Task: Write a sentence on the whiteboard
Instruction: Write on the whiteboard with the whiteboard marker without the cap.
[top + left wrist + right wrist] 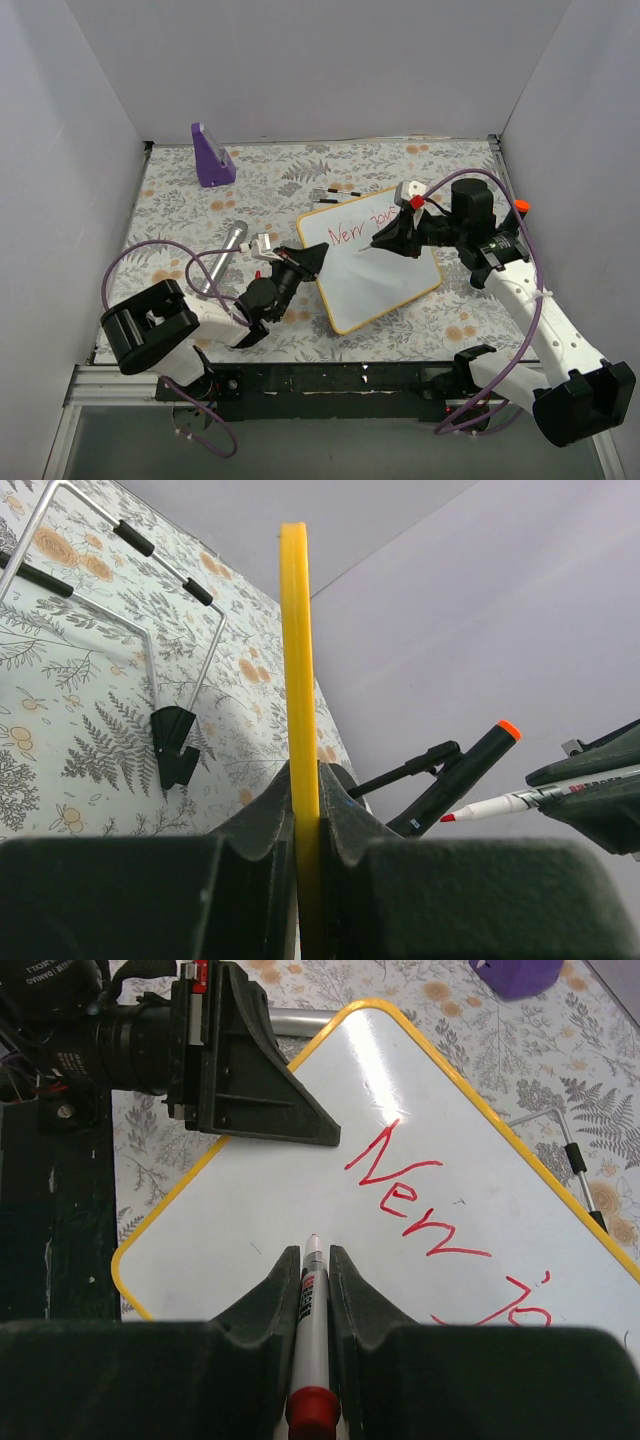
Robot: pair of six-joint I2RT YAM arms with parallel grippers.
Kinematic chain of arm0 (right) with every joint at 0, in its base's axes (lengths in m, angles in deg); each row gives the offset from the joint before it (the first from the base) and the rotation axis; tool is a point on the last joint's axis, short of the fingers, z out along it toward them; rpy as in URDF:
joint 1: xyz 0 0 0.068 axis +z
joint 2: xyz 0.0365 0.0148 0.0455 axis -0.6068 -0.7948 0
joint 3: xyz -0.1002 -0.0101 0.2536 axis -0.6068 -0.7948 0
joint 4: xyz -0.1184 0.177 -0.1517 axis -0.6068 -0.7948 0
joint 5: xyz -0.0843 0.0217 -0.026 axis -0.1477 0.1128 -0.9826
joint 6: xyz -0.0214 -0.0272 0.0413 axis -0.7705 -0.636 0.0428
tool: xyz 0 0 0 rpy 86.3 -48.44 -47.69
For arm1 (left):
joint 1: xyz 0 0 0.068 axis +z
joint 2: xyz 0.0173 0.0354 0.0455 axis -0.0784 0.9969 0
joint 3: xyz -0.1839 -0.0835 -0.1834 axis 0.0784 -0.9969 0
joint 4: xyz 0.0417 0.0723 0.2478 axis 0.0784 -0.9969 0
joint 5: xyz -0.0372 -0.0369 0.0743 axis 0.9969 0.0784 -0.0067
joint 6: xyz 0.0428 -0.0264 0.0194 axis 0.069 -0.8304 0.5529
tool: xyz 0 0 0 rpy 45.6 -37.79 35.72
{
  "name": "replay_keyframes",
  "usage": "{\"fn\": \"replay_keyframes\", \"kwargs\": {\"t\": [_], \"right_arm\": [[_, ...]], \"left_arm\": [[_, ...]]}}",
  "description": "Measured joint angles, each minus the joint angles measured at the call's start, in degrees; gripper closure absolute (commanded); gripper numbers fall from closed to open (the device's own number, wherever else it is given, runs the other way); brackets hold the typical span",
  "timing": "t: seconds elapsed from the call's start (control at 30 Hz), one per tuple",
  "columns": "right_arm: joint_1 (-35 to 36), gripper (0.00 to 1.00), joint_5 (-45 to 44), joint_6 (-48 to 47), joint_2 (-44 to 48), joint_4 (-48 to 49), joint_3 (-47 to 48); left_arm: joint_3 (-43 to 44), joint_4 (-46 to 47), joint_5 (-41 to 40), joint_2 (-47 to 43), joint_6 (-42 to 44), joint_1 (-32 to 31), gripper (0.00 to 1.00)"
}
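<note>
Red "New Jo" sentence (415,1205), yellow-framed whiteboard (250,1210), marker (306,1300)

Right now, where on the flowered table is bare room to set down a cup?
Bare cloth lies at the far middle, between the purple wedge and the yellow-framed white whiteboard, and in the far right corner. The centre is crowded: the left gripper clamps the board's edge, the right gripper holds a red marker over it.

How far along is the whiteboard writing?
Done: the sentence so far reads "New" plus the start of a second word, in red on the whiteboard. In hand: the right hand holds the marker, tip over the bare board below that writing, while the left hand clamps the yellow frame. Left: the remaining words.
</note>
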Motion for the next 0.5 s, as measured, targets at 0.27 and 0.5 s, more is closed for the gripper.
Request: {"fn": "replay_keyframes", "kwargs": {"t": [0.27, 0.5], "right_arm": [[0.0, 0.99, 2.9, -0.6, 0.2, -0.5, 0.0], [0.0, 0.99, 3.8, -0.5, 0.2, -0.2, -1.1]], "left_arm": [[-1.6, 0.1, 0.8, -1.7, 0.7, 0.0, 1.00], [-1.9, 0.3, 1.4, -2.0, 0.9, 0.0, 1.00]]}}
